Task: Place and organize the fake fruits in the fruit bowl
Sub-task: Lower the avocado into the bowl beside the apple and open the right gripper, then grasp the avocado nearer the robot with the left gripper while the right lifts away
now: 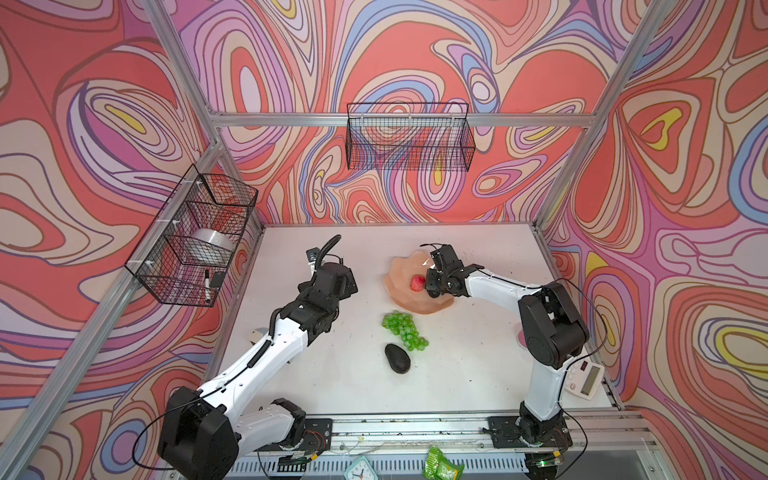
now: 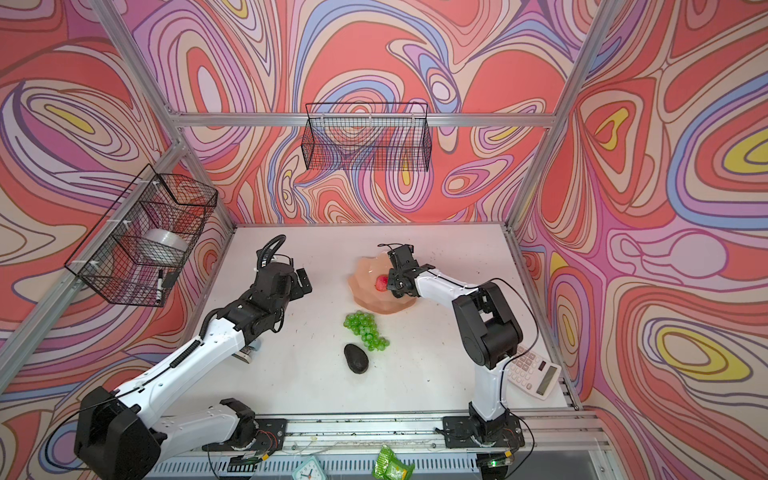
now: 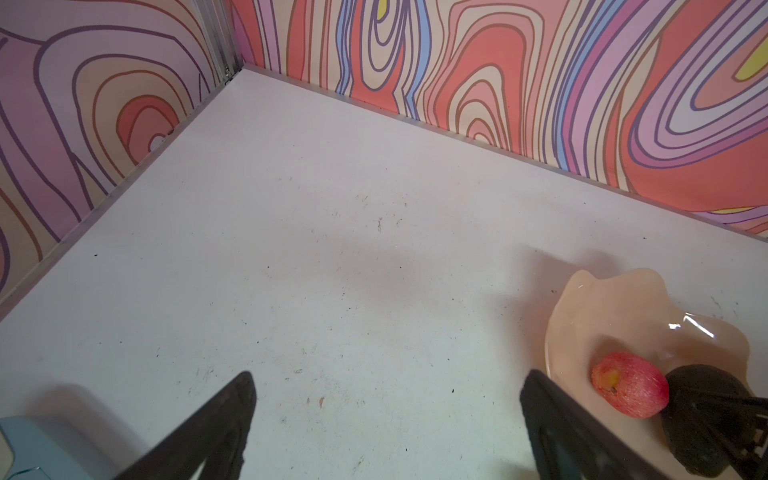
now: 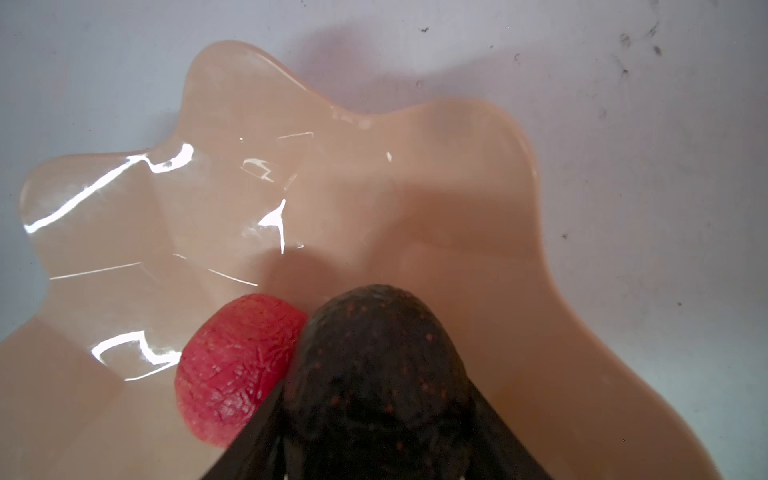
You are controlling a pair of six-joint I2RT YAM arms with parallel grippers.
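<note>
- Right wrist view: the right gripper [image 4: 376, 399] has its two dark fingers clamped on either side of a blackish, bumpy avocado [image 4: 374, 332], jaws about half spread to take its width.
- The avocado hangs inside the peach-pink fruit bowl [image 4: 374, 187], its side against the red-pink fruit [image 4: 232, 370] lying on the bowl's floor. Whether the avocado itself touches the floor cannot be told.
- Left wrist view: the left gripper [image 3: 388, 374] stands with jaws spread wide and nothing between them, above the bare white table [image 3: 332, 270].
- In both top views the bowl sits toward the back of the table, right of centre, with the right arm reaching in over its rim. The left gripper is well apart from it, to the left.
- Green grapes [image 1: 401, 330] lie on the table just in front of the bowl, outside it.
- A second avocado [image 1: 397, 358] lies on the table just beside the grapes, on their near side.
- A calculator [image 2: 534, 374] rests at the table's front right edge, near the right arm's base.
</note>
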